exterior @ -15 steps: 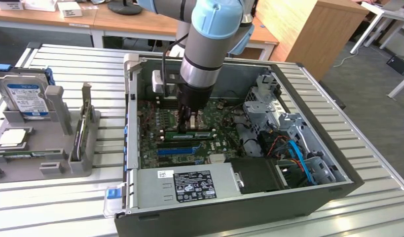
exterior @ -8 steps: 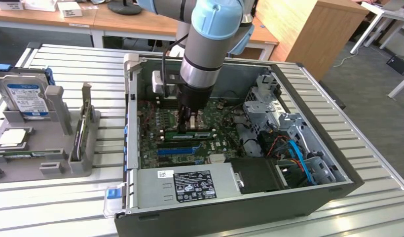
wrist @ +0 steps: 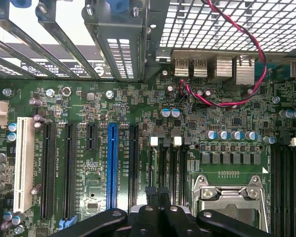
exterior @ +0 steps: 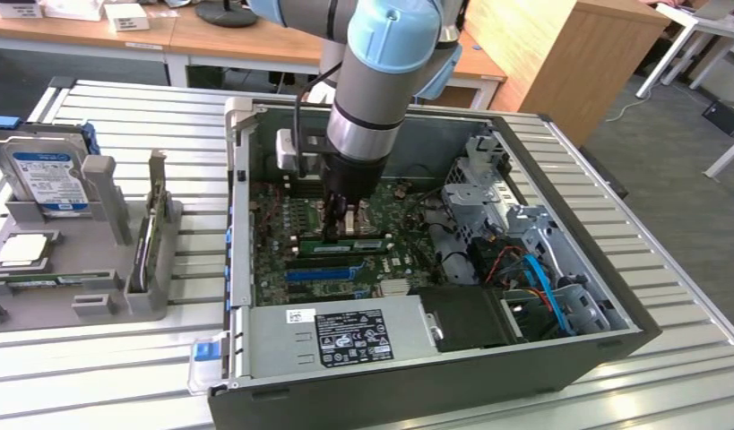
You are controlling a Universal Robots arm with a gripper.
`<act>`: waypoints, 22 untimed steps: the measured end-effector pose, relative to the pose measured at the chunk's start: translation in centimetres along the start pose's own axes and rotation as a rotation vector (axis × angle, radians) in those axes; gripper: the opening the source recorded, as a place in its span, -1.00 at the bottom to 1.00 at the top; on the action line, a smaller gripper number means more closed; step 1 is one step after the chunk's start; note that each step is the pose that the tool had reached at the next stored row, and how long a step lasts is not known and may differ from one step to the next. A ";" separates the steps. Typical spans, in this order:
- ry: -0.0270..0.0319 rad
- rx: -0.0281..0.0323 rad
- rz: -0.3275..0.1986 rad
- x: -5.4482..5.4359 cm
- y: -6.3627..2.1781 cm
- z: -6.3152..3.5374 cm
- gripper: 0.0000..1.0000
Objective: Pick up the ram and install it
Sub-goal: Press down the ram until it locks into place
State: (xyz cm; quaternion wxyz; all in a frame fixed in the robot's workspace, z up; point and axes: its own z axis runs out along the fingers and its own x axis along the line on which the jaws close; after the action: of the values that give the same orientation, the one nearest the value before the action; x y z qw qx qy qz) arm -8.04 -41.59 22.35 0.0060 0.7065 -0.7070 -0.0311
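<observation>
Gripper is closed, fingers together, pointing straight down inside the open case; the ram lies just beside its tips on the motherboard.

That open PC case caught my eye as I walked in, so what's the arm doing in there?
A single robot arm reaches down into the open computer case, its gripper shut and low over the motherboard. Its fingertips sit at the memory slots beside the processor socket, where a green ram stick lies along the slots in the exterior view. Whether the stick is fully seated cannot be told.
</observation>
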 end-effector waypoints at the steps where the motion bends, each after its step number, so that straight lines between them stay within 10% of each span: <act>1: -0.0001 0.0001 0.000 0.0 0.00 0.01 -0.79; 22: -0.0004 0.0002 0.000 0.0 -0.01 0.10 -0.79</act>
State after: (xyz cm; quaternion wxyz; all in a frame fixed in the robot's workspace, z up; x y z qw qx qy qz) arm -8.04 -41.59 22.25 0.0058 0.7065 -0.7070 -0.0311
